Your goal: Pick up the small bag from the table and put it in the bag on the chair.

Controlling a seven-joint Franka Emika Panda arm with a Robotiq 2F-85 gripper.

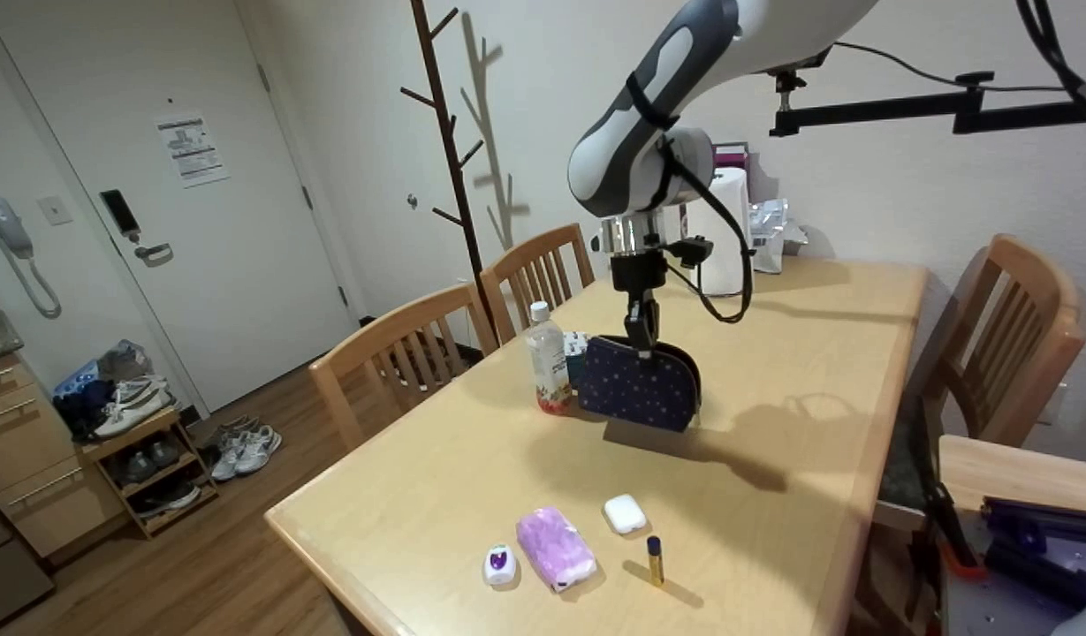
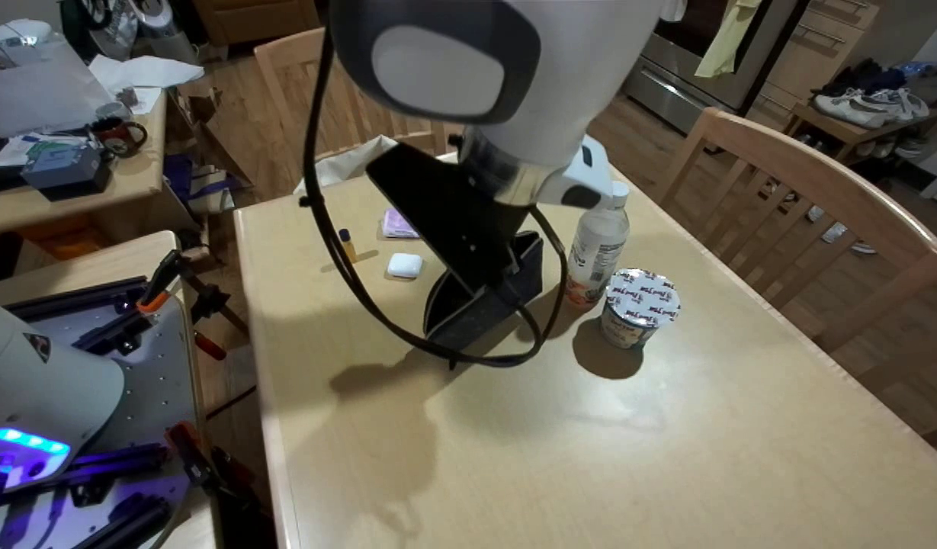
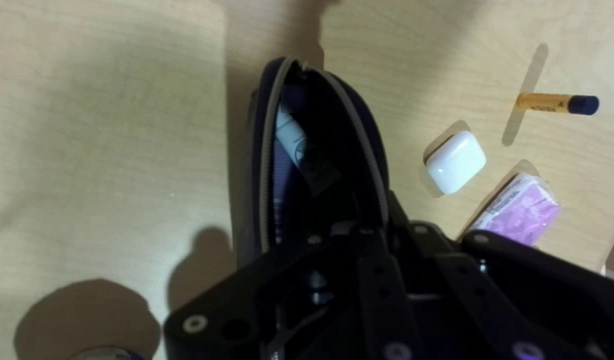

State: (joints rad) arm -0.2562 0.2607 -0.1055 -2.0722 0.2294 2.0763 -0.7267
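Observation:
The small bag [image 1: 640, 384] is a navy pouch with small light dots. Its zip is open. It also shows in an exterior view [image 2: 487, 309] and the wrist view [image 3: 264, 150], with a white tube inside. My gripper [image 1: 645, 346] points down and is shut on one upper side wall of the bag, as the wrist view [image 3: 381, 220] shows. The bag hangs upright, low over the table [image 1: 472, 477]; I cannot tell if its bottom touches. A pale cloth thing [image 2: 350, 162], perhaps the bag on the chair, shows at a chair [image 2: 354, 95] beyond the table edge, mostly hidden.
A clear bottle [image 1: 549, 362] and a foil-lidded cup [image 2: 640, 305] stand close beside the bag. A white case [image 1: 625, 514], purple tissue pack [image 1: 556, 548], yellow stick [image 1: 655, 561] and small white-purple item [image 1: 499, 565] lie near one end. A paper towel roll [image 1: 724, 238] stands at the other.

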